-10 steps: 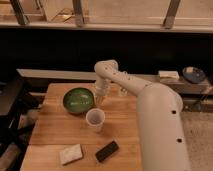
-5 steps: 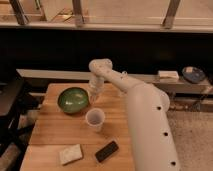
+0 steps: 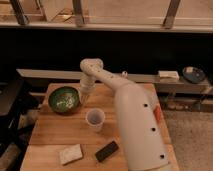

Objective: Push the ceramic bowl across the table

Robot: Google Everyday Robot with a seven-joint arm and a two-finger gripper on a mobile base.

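So the gripper (image 3: 84, 93) is down low at the far side of the table (image 3: 50, 132), hanging off the end of the big white arm (image 3: 131, 120) that comes up from the near right. It's right up against the ceramic bowl (image 3: 64, 99), at about the bowl's 2 o'clock, looks like it's touching the rim or just beside it. Can't tell how the hand is set from this angle.

The green bowl sits on the far left part of the butcher-block top, upright, with pale specks inside. At roughly the bowl's 4 o'clock, near it but apart, is a white cup (image 3: 95, 119), standing upright. Nearer the front edge there's a pale sponge-looking block (image 3: 70, 154) at about the cup's 7 o'clock, and a flat black rectangular thing (image 3: 107, 150) at about the cup's 5 o'clock, lying at an angle.
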